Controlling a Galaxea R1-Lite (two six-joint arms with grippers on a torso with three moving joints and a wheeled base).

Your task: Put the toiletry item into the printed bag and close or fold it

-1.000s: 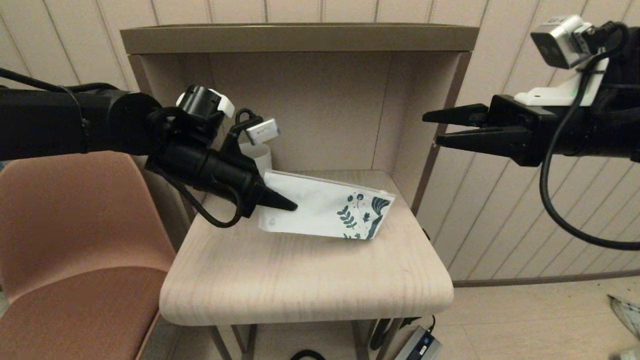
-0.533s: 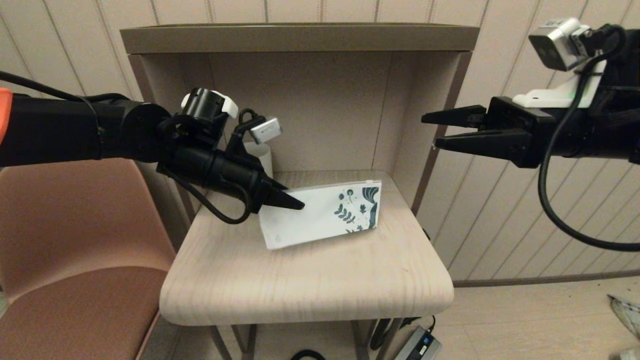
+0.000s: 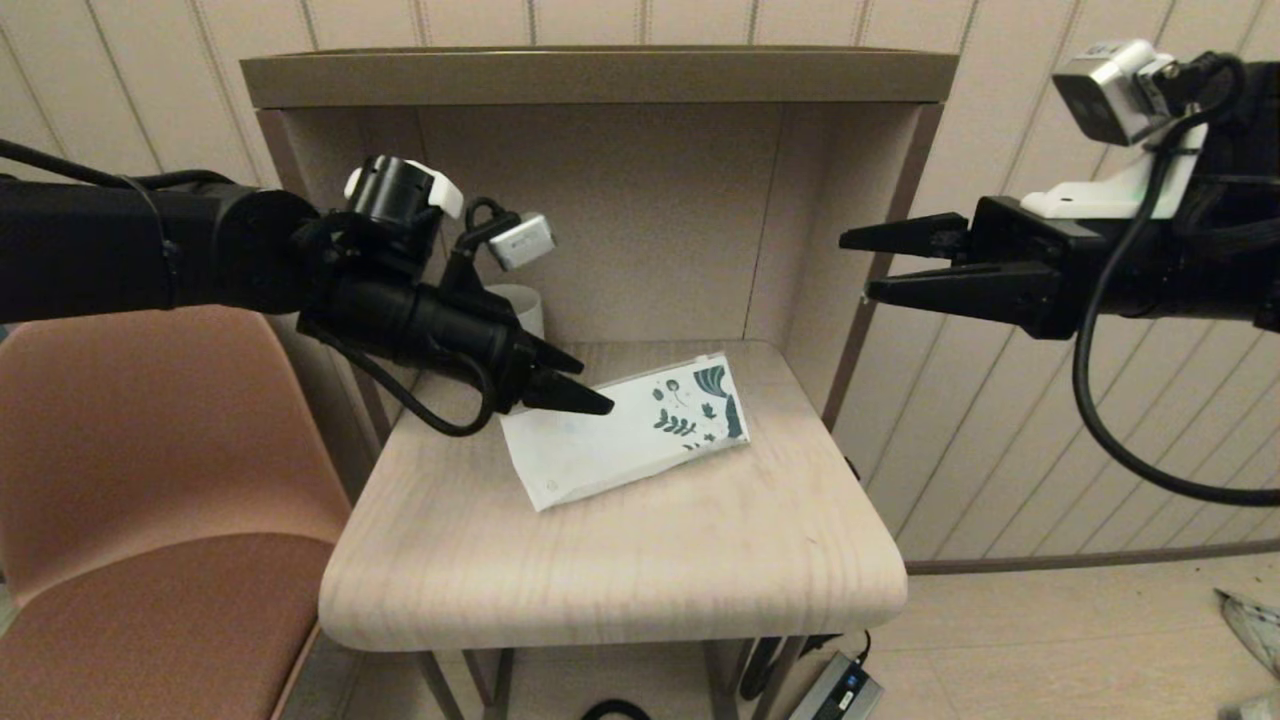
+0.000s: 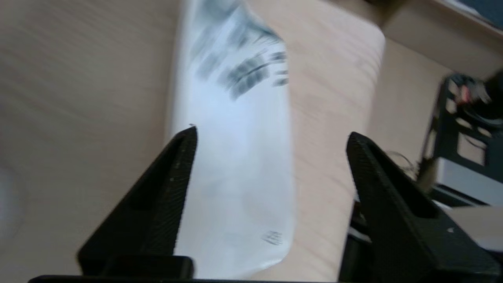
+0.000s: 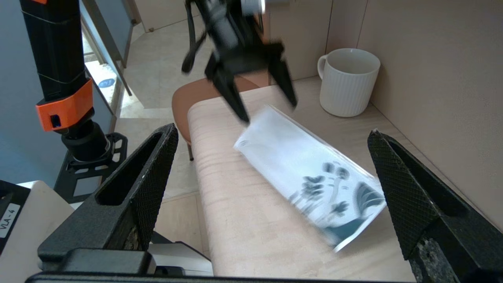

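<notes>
While the left gripper [image 3: 575, 385] hovers over the plain white end of the printed bag [image 3: 628, 432], its jaws stand apart with nothing between them, and the left wrist view has the two black fingers straddling the pouch from above. That's the relation to watch: the bag's long axis runs straight out from those jaws, white end nearest, leaf-and-flower end farthest. In the head view it lies aslant on the tabletop [image 3: 610, 560], printed end toward the back right corner of the alcove and plain end toward the robot's left.

Left arm is clearly the nearer one. The right gripper [image 3: 860, 265] hangs well off past the alcove's right side wall, high above the tabletop, jaws spread wide and empty.

Now the toiletry item: no sign of it on the tabletop in any view, and neither set of jaws carries it. My guess is it's already inside the pouch, but the white film hides whatever's in there, so I can't tell.

Materials: the bag is flat, thin, glossy plastic film, limp and slippery, with dark teal botanical print. Its back edge is still tipped up off the tabletop, but once it lies flat I'd expect it to slide rather than lift. The tabletop is pale smooth wood grain with rounded edges. A ribbed white mug [image 5: 347, 82] with a handle stands in the back corner, behind the left gripper and apart from the bag.
</notes>
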